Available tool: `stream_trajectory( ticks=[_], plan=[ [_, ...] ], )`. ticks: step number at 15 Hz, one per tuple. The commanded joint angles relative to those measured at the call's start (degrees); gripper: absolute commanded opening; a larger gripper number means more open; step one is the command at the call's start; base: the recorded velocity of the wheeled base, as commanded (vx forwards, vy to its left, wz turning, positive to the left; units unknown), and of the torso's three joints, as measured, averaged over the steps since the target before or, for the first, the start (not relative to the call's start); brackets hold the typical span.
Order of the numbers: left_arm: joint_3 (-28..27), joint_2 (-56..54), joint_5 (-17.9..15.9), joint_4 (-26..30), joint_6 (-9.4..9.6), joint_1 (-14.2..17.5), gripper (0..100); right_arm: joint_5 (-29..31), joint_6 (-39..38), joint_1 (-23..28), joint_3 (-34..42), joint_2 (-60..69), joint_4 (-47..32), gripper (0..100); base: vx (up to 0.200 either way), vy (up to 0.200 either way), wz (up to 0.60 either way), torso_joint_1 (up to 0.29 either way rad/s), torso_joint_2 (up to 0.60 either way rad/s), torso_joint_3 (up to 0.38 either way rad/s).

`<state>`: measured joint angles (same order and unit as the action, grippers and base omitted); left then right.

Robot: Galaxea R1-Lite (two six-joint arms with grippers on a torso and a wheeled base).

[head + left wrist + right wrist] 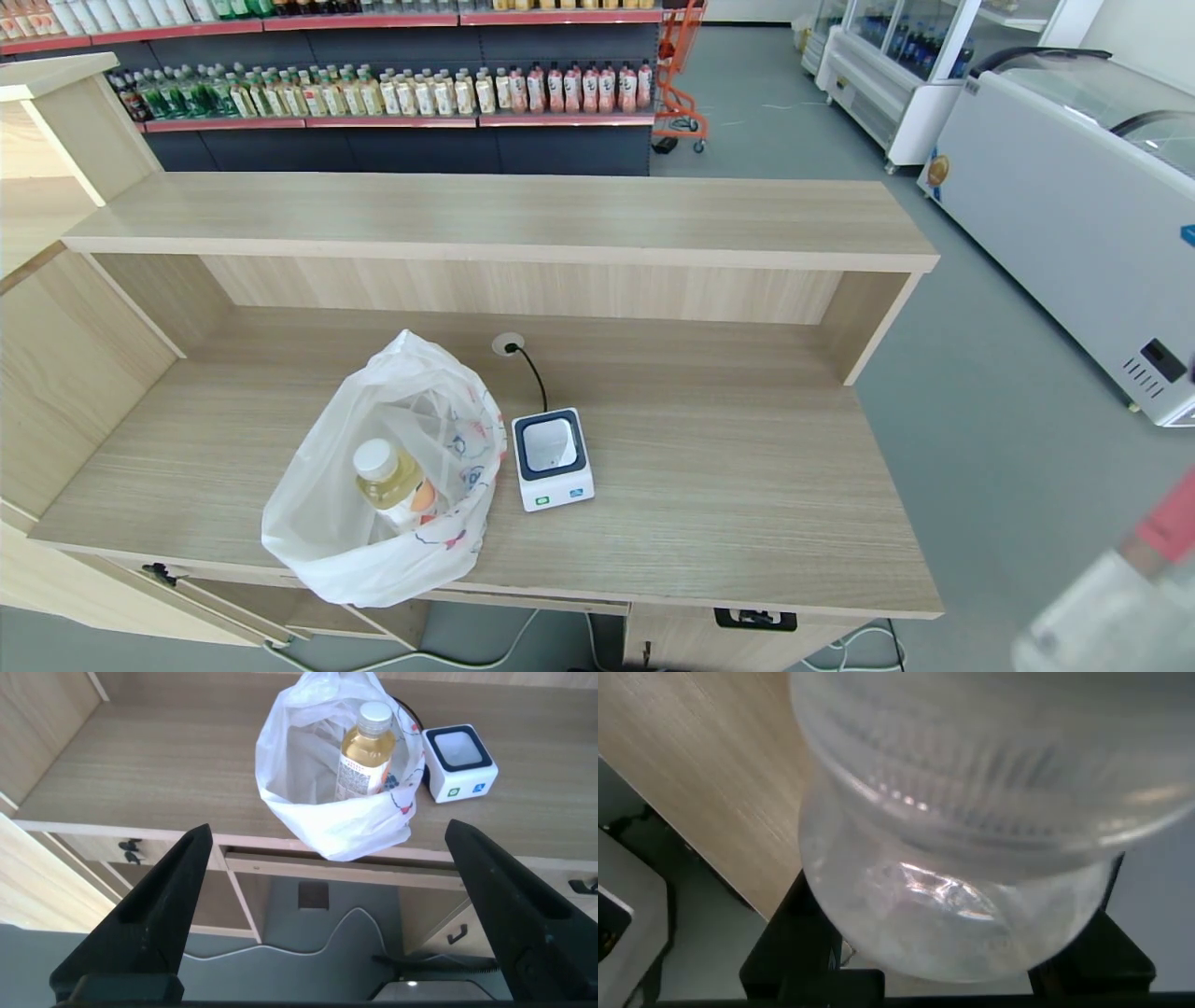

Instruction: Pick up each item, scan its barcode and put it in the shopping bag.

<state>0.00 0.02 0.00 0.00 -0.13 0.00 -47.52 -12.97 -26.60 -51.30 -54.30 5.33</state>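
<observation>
Head view | drink bottle (387,474) in shopping bag (308,546), label unreadable | left gripper (329,917) wide | right gripper (943,957) holds clear bottle (971,849)

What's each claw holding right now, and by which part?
The right claw grips a clear bottle around its rounded end. The left claw is open and empty.

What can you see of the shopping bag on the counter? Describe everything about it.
The shopping bag is thin, translucent white plastic, crumpled, with coloured print on the side facing the scanner. It sits slumped with its mouth open upward at the near edge of the wooden counter, its bottom bulging slightly over that edge. Inside leans a bottle with a white cap and yellowish drink. The scanner stands close beside the bag; whether they touch cannot be told.
</observation>
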Motion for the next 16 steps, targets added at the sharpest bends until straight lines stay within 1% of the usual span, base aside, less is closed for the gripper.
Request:
stream_trajectory(
  ticks=[1, 2, 3, 4, 5, 7, 11, 13, 16],
  plan=[
    [0.0, 0.0, 0.0, 0.0, -0.04, 0.0, 100, 12.4, 11.8, 5.9, 2.0, -6.2, 0.1, 0, 0.000, 0.000, 0.00, 0.000, 0.00, 0.000],
    [0.0, 0.0, 0.0, 0.0, -0.04, 0.0, 100, 20.4, 21.8, 7.9, 4.2, -8.5, 0.9, 0, 0.000, 0.000, 0.00, 0.000, 0.00, 0.000],
    [0.0, 0.0, 0.0, 0.0, -0.04, 0.0, 100, 24.1, 27.4, 9.4, 5.2, -9.7, 1.6, 0, 0.000, 0.000, 0.00, 0.000, 0.00, 0.000],
    [0.0, 0.0, 0.0, 0.0, -0.04, 0.0, 100, 31.0, 37.2, 14.1, 7.5, -11.4, 3.3, 0, 0.000, 0.000, 0.00, 0.000, 0.00, 0.000],
    [0.0, 0.0, 0.0, 0.0, -0.04, 0.0, 100, 33.9, 40.7, 14.4, 9.0, -11.5, 4.1, 0, 0.000, 0.000, 0.00, 0.000, 0.00, 0.000],
    [0.0, 0.0, 0.0, 0.0, -0.04, 0.0, 100, 38.0, 44.8, 14.4, 12.6, -12.2, 6.7, 0, 0.000, 0.000, 0.00, 0.000, 0.00, 0.000],
    [0.0, 0.0, 0.0, 0.0, -0.04, 0.0, 100, 38.7, 52.9, 15.3, 17.6, -12.1, 11.0, 0, 0.000, 0.000, 0.00, 0.000, 0.00, 0.000],
    [0.0, 0.0, 0.0, 0.0, -0.04, 0.0, 100, 38.6, 58.1, 18.1, 17.8, -12.6, 11.5, 0, 0.000, 0.000, 0.00, 0.000, 0.00, 0.000],
    [0.0, 0.0, 0.0, 0.0, -0.04, 0.0, 100, 38.6, 63.6, 18.3, 18.5, -12.1, 12.4, 0, 0.000, 0.000, 0.00, 0.000, 0.00, 0.000]
  ],
)
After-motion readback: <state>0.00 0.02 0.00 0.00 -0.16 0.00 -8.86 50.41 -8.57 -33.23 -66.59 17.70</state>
